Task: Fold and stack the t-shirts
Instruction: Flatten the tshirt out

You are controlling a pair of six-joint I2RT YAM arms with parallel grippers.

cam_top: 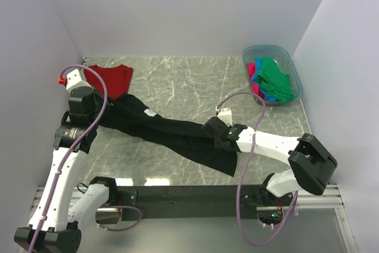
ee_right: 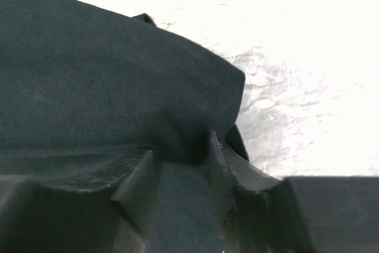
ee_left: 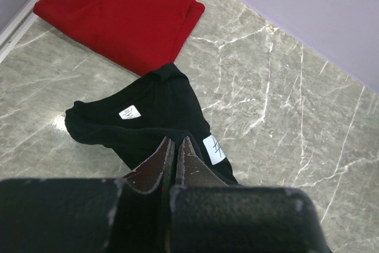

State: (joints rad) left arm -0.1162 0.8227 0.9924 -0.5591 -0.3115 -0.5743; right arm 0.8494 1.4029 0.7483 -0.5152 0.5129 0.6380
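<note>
The black t-shirt [cam_top: 172, 131] lies pulled out in a long diagonal band between my two grippers. My left gripper [cam_top: 96, 114] is at its collar end, and in the left wrist view its fingers [ee_left: 176, 146] are shut together on a fold of the black cloth [ee_left: 148, 111], beside two white labels. My right gripper [cam_top: 217, 135] is at the lower end. In the right wrist view its jaws [ee_right: 180, 146] stand apart with black cloth [ee_right: 106, 87] bunched between and draped over them. A dark red t-shirt [cam_top: 112, 77] lies folded at the back left.
A translucent blue tub [cam_top: 266, 47] at the back right holds green [cam_top: 275, 78], blue [cam_top: 267, 95] and pink [cam_top: 255, 86] shirts. Walls close in on the left, back and right. The red shirt [ee_left: 118, 10] lies just beyond the black collar.
</note>
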